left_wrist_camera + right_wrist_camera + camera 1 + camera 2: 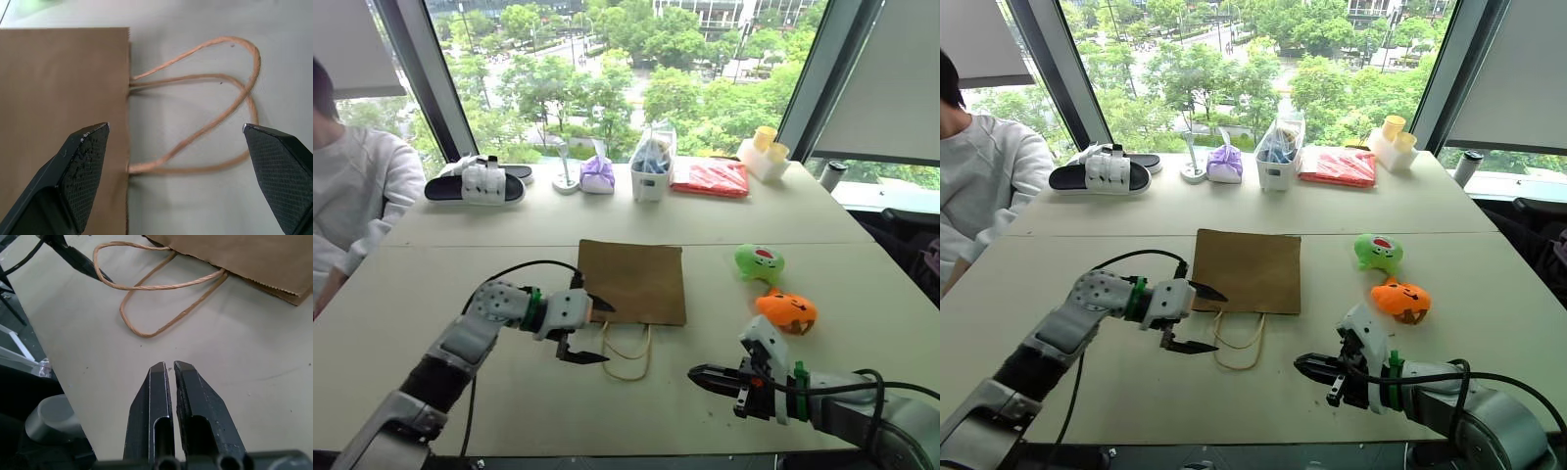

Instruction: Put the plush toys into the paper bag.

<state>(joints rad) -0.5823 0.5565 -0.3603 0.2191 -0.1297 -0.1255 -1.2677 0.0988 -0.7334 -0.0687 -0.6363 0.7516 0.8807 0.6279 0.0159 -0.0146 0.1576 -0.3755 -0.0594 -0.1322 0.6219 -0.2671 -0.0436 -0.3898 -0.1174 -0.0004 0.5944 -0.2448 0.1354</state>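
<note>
Left gripper (585,328): jaws spread wide, holding nothing, poised over the bag's mouth edge where the handles come out; in the wrist view one finger sits over the brown paper, the other beyond the cord loops.
Right gripper (705,377): fingers pressed together, empty, low over the bare table (460,264) near the front edge, well apart from both toys.
Paper bag (636,279): lying flat and closed at the table's middle, mouth toward the robot.
Handles (626,352): two tan cord loops spread on the table, just beside the left gripper.
Green plush toy (760,262): on the table right of the bag, not touching it.
Orange plush toy (787,311): just in front of the green one, near the right gripper's arm.
Step in hand: likely opening the bag; no toy is in yet.
Next move: probably calls for closing on a handle or the top paper layer and lifting so the mouth gapes.
</note>
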